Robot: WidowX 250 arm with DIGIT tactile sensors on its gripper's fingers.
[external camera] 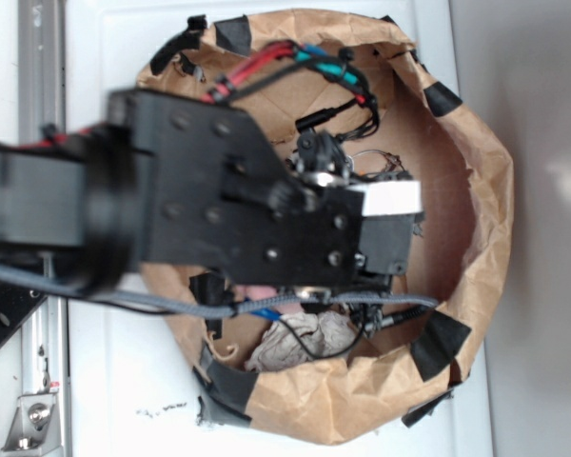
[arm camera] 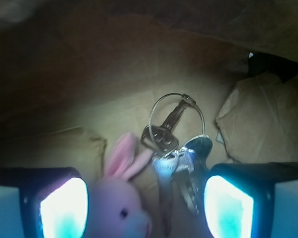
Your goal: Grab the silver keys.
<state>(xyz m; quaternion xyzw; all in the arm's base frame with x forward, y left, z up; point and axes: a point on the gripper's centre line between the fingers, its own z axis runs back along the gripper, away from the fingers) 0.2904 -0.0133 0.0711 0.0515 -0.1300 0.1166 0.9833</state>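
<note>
Where paper basin [arm camera: 248, 124] cradles silver keys [arm camera: 176, 144]

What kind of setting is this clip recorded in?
Probably a lab robot workcell: a white tabletop holds a taped brown paper bin, and inside lie the silver keys, a pink plush bunny and crumpled paper, under the open gripper.

exterior overhead, wrist close, facing down
</note>
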